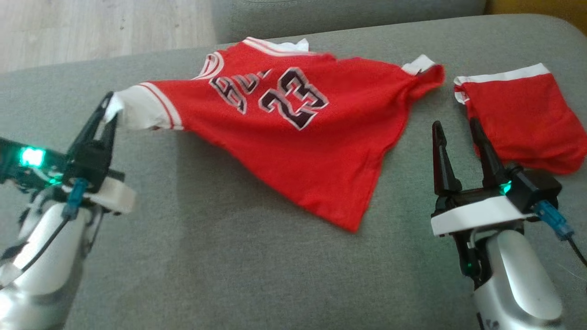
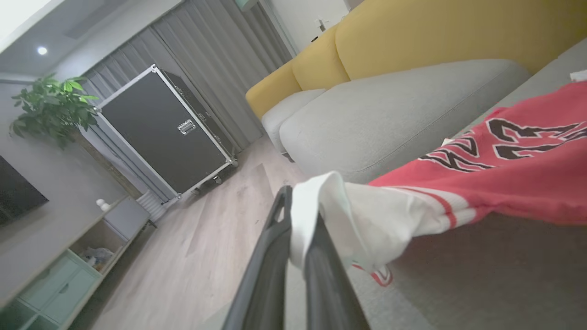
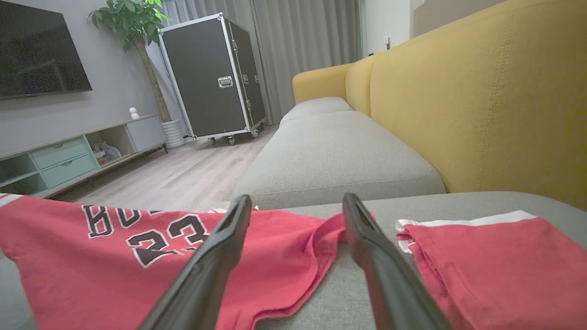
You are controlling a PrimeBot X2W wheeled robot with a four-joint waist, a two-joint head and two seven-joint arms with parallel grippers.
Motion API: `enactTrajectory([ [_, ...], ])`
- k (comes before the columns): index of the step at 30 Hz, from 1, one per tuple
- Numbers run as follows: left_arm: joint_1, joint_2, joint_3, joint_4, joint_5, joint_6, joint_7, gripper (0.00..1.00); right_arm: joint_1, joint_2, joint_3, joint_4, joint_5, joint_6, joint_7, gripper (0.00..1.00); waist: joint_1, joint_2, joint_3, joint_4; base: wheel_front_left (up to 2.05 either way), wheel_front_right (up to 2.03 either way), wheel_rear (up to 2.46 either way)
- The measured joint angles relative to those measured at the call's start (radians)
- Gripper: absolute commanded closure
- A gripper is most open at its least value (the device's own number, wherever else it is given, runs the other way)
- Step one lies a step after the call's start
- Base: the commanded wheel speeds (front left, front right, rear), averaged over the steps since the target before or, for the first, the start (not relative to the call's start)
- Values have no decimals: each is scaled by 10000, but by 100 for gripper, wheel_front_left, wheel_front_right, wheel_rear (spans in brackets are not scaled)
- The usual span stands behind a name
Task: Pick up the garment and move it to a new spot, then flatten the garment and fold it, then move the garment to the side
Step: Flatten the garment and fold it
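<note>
Jaws, left gripper (image 1: 111, 109): pinched together on the white sleeve edge of the jersey (image 1: 293, 151), at its left end, lifted off the seat.
Jaws, right gripper (image 1: 454, 123): wide apart, holding nothing, near right, between jersey hem and shorts.
Item 1, grey sofa seat (image 1: 229, 266): work surface.
Item 2, jersey: red, number 23, centre to far, skewed and rumpled; body lies on the seat.
Item 3, red shorts (image 1: 527, 119): far right, just beside the jersey, not touching.
Step, judged: brief one-handed tug to straighten the jersey, nearly done.
Next move calls for the left gripper to lay the sleeve back down on the seat and open, the right gripper staying open.
</note>
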State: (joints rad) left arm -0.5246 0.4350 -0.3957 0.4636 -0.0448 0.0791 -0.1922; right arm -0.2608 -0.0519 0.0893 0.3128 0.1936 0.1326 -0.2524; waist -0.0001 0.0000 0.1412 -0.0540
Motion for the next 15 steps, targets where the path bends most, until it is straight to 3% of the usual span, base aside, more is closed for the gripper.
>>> enactTrajectory([
  [4, 387, 625, -291, -472, 318, -224, 278, 100, 43, 0, 17, 144, 2, 0, 0, 0, 0, 0, 19, 173, 0, 0, 0],
  [10, 1994, 721, -1488, -744, 665, -897, 719, 100, 42, 0, 54, 360, 2, 0, 0, 0, 0, 0, -12, 332, 0, 0, 0],
  [11, 2175, 715, -1687, -748, 721, -1012, 861, 93, 43, 0, 50, 401, 2, 0, 0, 0, 0, 0, -30, 357, 0, 0, 0],
  [12, 2323, 704, -1871, -746, 727, -1151, 1032, 78, 43, 0, 50, 449, 2, 0, 0, 0, 0, 0, -53, 384, 0, 0, 0],
  [13, 2464, 671, -1983, -734, 719, -1250, 1256, 55, 43, 0, 48, 500, 2, 0, 0, 0, 1, 0, -82, 412, 0, 0, 0],
  [14, 2584, 642, -2065, -709, 692, -1331, 1536, 17, 44, 0, 48, 548, 2, 0, 0, 0, 0, 0, -113, 439, 0, 0, 0],
  [15, 2689, 633, -2142, -667, 675, -1373, 1781, 0, 45, 0, 52, 581, 2, 0, 0, 0, 0, 0, -145, 466, 0, 0, 0],
])
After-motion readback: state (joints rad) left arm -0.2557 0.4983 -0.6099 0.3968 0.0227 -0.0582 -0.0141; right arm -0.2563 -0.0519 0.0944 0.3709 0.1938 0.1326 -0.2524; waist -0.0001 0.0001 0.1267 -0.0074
